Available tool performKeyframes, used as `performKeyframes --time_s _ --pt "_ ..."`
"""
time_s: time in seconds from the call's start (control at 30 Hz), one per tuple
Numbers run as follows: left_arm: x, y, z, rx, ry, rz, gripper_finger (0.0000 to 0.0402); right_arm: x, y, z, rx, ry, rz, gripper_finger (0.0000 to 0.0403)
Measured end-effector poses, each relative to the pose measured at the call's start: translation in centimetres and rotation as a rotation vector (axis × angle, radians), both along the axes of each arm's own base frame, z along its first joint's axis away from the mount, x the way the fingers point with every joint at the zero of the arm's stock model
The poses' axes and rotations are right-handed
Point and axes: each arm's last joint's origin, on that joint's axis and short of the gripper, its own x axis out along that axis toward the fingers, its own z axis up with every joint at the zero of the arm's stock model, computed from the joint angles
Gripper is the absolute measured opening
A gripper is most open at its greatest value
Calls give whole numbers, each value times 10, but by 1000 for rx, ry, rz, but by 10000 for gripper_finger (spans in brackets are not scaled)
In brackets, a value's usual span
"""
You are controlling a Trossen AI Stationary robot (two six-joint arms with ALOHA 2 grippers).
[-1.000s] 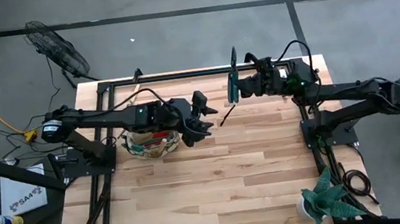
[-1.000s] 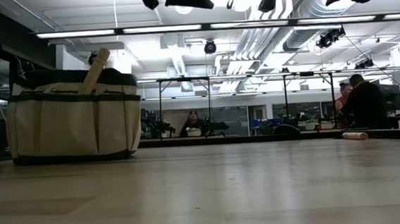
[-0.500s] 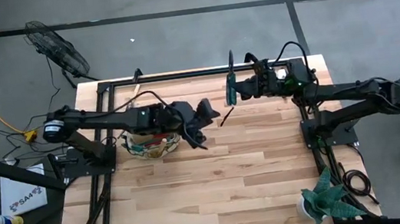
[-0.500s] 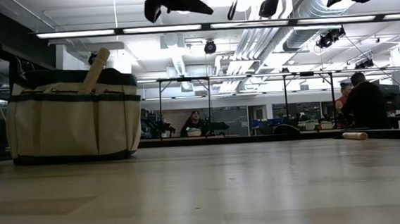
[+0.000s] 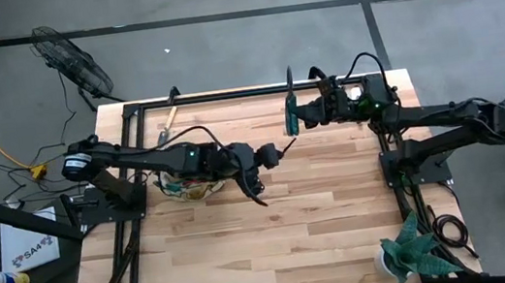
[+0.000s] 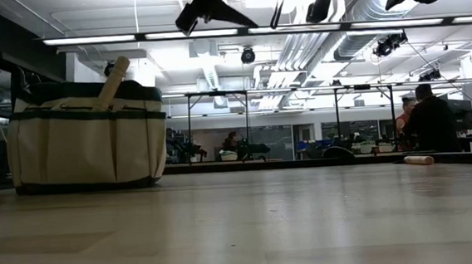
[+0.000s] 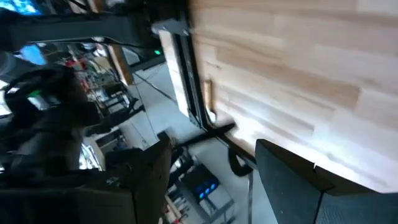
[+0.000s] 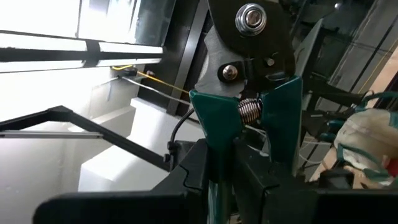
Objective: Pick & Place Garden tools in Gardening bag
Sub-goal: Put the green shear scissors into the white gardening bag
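- Pale wooden worktop [image 5: 274, 227] on a dark frame fills the overhead view, grey floor around it; the low view alone shows the bright hall behind, with a seated person [image 6: 428, 122] far off.
- Left pincer [image 5: 255, 172] hangs over the worktop just beside the gardening bag [image 5: 189, 182], fingers apart and empty; its wrist view shows planks, the frame edge, and the floor and equipment beyond between its two fingers [image 7: 292, 180].
- Gardening bag, beige with green trim, stands upright; the low view shows a wooden handle [image 6: 112, 81] poking above its rim, while the overhead view shows red inside it.
- Right pincer [image 5: 300, 114], well apart from the bag near the worktop's far edge, is clamped on the green-handled pruning shears [image 8: 249, 118]; only its wrist view shows the spring and pivot bolt.
- Potted plant [image 5: 411, 250] stands at the near corner on the right arm's side.
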Motion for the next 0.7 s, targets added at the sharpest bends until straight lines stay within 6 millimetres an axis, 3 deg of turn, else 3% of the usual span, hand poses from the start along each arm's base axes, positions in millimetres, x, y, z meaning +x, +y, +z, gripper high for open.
performKeyframes --time_s 0.7 --pt "-1 -2 1 202 59 -79 228 0 -1 -3 10 36 48 35"
